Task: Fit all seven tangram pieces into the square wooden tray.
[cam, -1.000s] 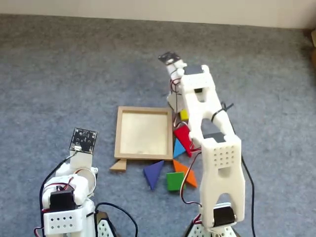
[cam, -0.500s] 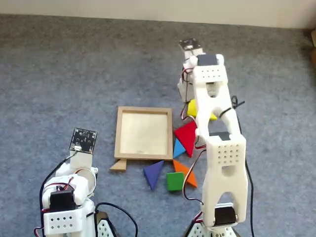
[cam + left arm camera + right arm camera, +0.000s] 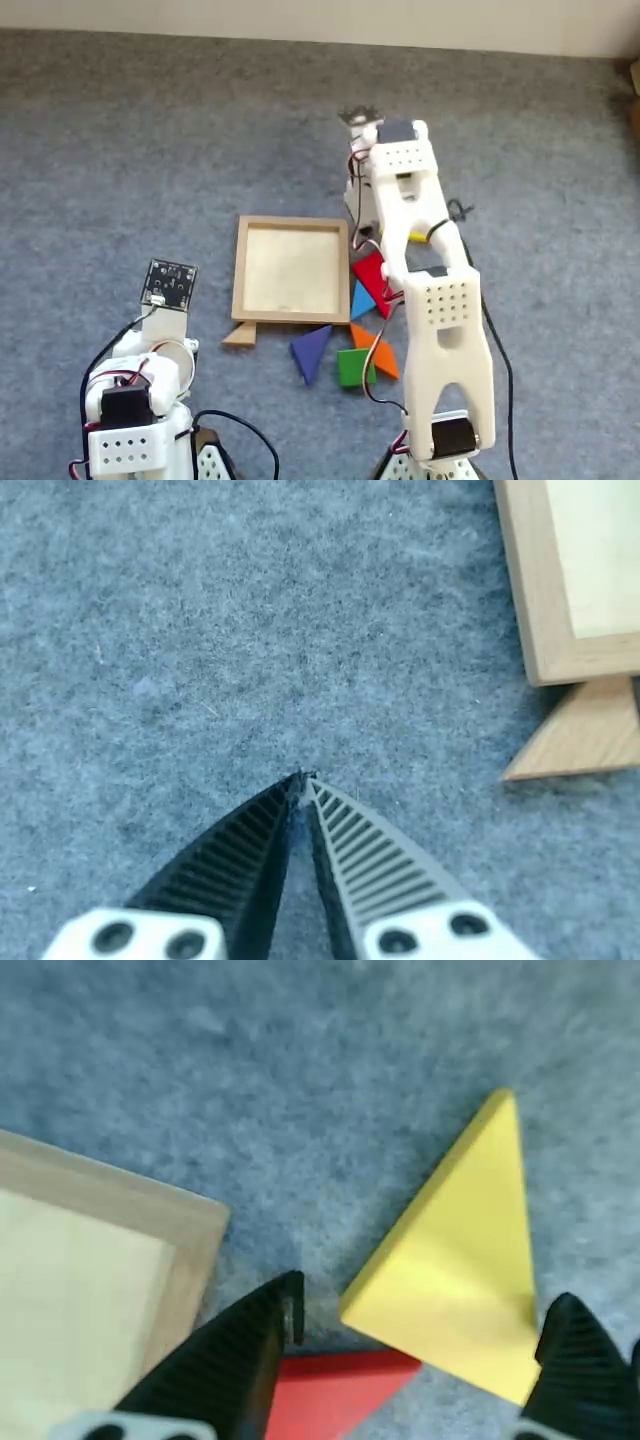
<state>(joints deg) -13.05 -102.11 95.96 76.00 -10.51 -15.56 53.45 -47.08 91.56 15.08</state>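
While the right gripper point(image 3: 428, 1312) hangs with its jaws spread wide over the yellow triangle point(image 3: 460, 1250), just off the wooden tray's point(image 3: 241, 270) right side, the left gripper point(image 3: 303, 780) sits pinched shut above carpet point(image 3: 200, 630) near the tray's front left corner. A red triangle point(image 3: 370, 275) and a blue triangle point(image 3: 362, 300) lie just beside the tray's right edge. A purple triangle point(image 3: 312, 350), a green square point(image 3: 354, 367) and an orange piece point(image 3: 387, 358) lie near its front right corner, and a wooden triangle point(image 3: 240, 335) lies just beside its front left corner.

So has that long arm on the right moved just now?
Yes. The right arm swung away from the wooden tray, then back towards it; its open tool is over the yellow triangle.
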